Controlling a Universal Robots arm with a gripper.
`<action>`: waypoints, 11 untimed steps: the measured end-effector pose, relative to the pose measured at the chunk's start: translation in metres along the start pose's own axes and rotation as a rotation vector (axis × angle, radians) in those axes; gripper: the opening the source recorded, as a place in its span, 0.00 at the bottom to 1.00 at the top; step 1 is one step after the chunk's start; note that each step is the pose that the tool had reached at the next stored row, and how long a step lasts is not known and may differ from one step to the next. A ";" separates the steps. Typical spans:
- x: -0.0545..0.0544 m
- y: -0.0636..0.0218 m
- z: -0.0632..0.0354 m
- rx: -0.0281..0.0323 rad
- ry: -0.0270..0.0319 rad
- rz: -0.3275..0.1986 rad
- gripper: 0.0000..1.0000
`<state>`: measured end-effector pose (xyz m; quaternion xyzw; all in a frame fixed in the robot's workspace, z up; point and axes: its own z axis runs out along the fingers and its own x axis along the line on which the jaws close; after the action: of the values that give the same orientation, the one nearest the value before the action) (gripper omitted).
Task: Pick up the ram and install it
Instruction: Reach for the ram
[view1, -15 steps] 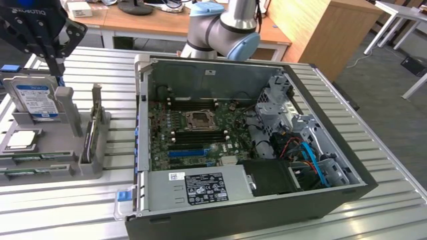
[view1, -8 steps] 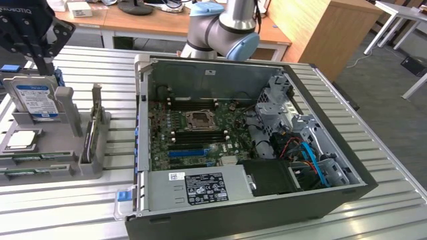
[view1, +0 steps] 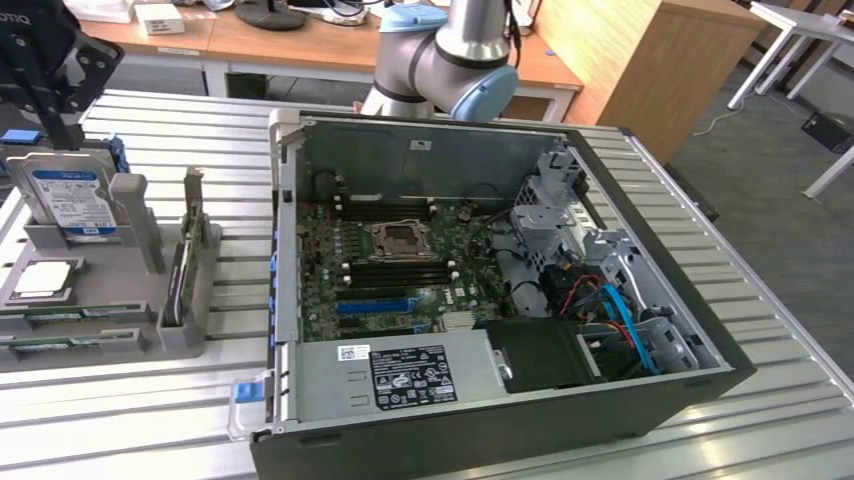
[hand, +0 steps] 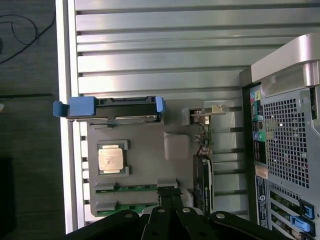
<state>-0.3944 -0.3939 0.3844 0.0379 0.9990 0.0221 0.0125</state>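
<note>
The claw (hand: 170, 194) hangs with its fingers (hand: 164, 200) pressed together on nothing, pointing straight down over the grey holder (hand: 145, 130). The ram (hand: 135, 187) lies beneath it, set on its long edge in a slot of that holder, with a second stick (hand: 125, 206) just beside it. The fingertips seem to sit over one end of the pair rather than the middle, though I cannot judge how far above them.

The ram looks light and stiff but thin. It should lift easily, yet it would suffer from bending, twisting or hard pressure on its chips. The safest hold is probably across its thin width, on the two flat faces near mid-length, so that it comes up level and clear of the slot walls.

The arm (view1: 447, 60) rises from behind the open computer case (view1: 400, 390), well to one side of the claw. It reaches over to the holder with the wrist turned downward.
</note>
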 end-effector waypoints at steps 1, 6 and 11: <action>0.002 -0.0001 0.0001 0.0000 0.0000 0.000 0.11; 0.015 -0.0006 0.0003 0.0000 -0.0002 0.000 0.11; 0.028 -0.0012 0.0004 0.0000 -0.0001 0.000 0.11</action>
<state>-0.4226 -0.3930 0.3833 0.0380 0.9990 0.0221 0.0125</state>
